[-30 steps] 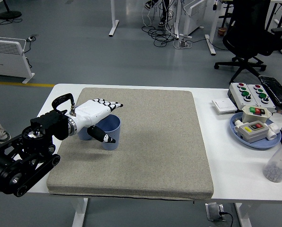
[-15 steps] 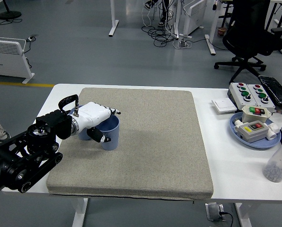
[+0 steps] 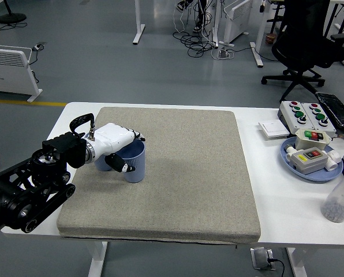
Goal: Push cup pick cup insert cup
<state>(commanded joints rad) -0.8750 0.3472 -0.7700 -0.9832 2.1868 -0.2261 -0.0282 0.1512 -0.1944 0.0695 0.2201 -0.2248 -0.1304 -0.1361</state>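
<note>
Grey floor surrounds white table [image 3: 276,196] bearing beige mat [image 3: 183,173], blue cup [image 3: 134,161].

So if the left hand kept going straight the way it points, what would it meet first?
The left hand already wraps the blue cup, pointing right. Past the cup lies only bare grey mat, so the way looks free, though depth is hard to judge.
</note>
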